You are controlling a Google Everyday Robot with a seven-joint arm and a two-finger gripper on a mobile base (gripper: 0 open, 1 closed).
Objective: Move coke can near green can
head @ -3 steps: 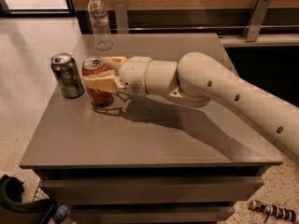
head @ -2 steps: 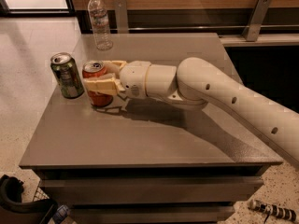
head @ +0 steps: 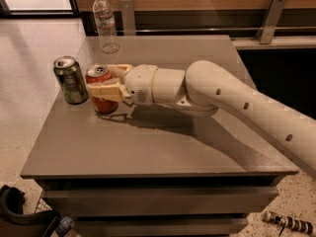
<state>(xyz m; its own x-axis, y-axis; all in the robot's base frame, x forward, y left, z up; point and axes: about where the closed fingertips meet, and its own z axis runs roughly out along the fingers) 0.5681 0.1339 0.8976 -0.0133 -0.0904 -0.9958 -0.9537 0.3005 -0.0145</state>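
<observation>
The coke can (head: pixel 97 75) is red-orange with a silver top and stands upright at the left of the grey table (head: pixel 163 147). My gripper (head: pixel 102 82) is opening around it, with one tan finger (head: pixel 104 91) across its front and the other behind it. The green can (head: pixel 71 81) is dark green with a silver top and stands upright just left of the coke can, with a narrow gap between them. My white arm reaches in from the right across the table.
A clear plastic water bottle (head: pixel 105 22) stands at the table's back left. Metal brackets (head: pixel 270 19) rise along the wall behind. The table's left edge is close to the green can. A dark object (head: pixel 19 216) lies on the floor at the lower left.
My gripper has started to open around the coke can, which is still beside the green can. The green can and bottle have not moved.
</observation>
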